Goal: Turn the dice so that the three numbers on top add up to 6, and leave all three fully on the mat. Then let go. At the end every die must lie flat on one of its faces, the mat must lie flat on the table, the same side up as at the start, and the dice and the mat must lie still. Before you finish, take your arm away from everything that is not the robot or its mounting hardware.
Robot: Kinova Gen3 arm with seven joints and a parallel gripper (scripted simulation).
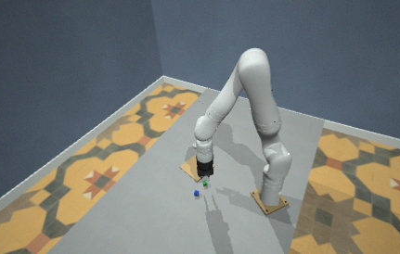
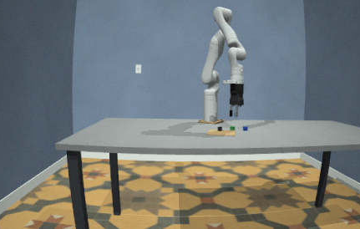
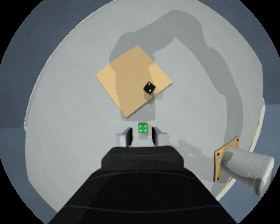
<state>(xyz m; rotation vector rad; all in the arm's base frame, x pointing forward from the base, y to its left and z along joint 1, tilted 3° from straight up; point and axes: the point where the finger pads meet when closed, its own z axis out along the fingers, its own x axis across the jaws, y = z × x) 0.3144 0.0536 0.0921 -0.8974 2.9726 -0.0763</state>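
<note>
The tan mat point(image 1: 188, 168) point(image 2: 221, 134) point(image 3: 158, 70) lies flat on the table. A black die point(image 2: 220, 129) point(image 3: 149, 88) lies on it near one edge, with what look like two pips on top; the arm hides it in the top view. A green die point(image 1: 205, 184) point(image 2: 232, 128) point(image 3: 143, 128) lies on the table just off the mat's corner, four pips up. A blue die point(image 1: 197, 193) point(image 2: 245, 128) lies on the table beyond the green one, outside the wrist view; its top is too small to read. My gripper point(image 1: 205, 177) point(image 2: 234, 114) point(image 3: 142, 133) is open and empty, above the green die.
The arm's tan base plate point(image 1: 267, 209) point(image 2: 210, 121) point(image 3: 218, 167) is fixed to the grey table point(image 1: 127, 218) point(image 2: 144, 141), to one side of the dice. The arm's shadow falls across the mat.
</note>
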